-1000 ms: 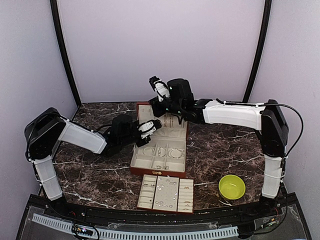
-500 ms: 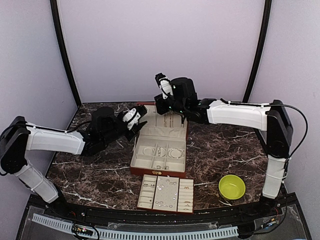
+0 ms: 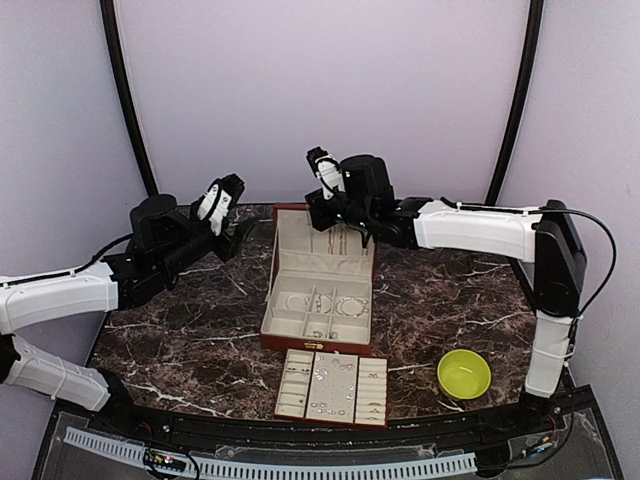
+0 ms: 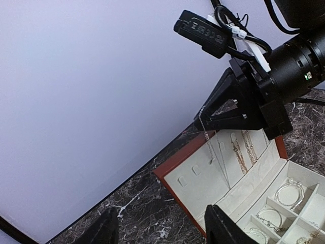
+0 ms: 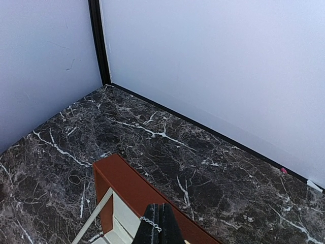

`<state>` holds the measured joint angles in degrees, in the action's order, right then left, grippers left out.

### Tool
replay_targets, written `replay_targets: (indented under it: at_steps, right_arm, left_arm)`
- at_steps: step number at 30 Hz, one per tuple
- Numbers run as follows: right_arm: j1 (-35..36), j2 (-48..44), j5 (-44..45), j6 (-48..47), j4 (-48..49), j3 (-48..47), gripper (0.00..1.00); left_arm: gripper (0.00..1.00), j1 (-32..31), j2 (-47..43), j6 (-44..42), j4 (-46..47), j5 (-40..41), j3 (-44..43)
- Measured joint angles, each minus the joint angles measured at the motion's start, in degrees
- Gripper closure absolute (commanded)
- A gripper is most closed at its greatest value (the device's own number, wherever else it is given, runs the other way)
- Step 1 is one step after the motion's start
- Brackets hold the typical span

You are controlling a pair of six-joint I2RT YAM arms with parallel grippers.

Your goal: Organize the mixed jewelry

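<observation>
The setting is a robotics laboratory test cell. Plain lavender backdrop panels (image 3: 320, 90) and black frame posts (image 3: 128, 110) enclose a marble-patterned table (image 3: 200, 340). A left arm (image 3: 60, 295) and a right arm (image 3: 470, 228) mount at its near edge, behind a segmented cable track (image 3: 300, 466).

right jaws pinching chain (image 4: 205, 133), box (image 4: 189, 175) open

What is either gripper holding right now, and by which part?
The right gripper pinches a thin chain by its top; the rest hangs before the box lid. The left gripper is open, holding nothing.
</observation>
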<state>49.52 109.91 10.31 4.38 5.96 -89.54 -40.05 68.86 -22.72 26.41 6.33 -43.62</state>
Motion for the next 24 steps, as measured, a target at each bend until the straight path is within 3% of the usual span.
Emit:
replay_targets:
  at_steps: [24]
  right_arm:
    - [2.51,2.58,0.94,-2.38,-6.45,-4.98,1.0]
  left_arm:
    - [0.34,1.97,-5.38,2.93,-4.63,0.24,1.01]
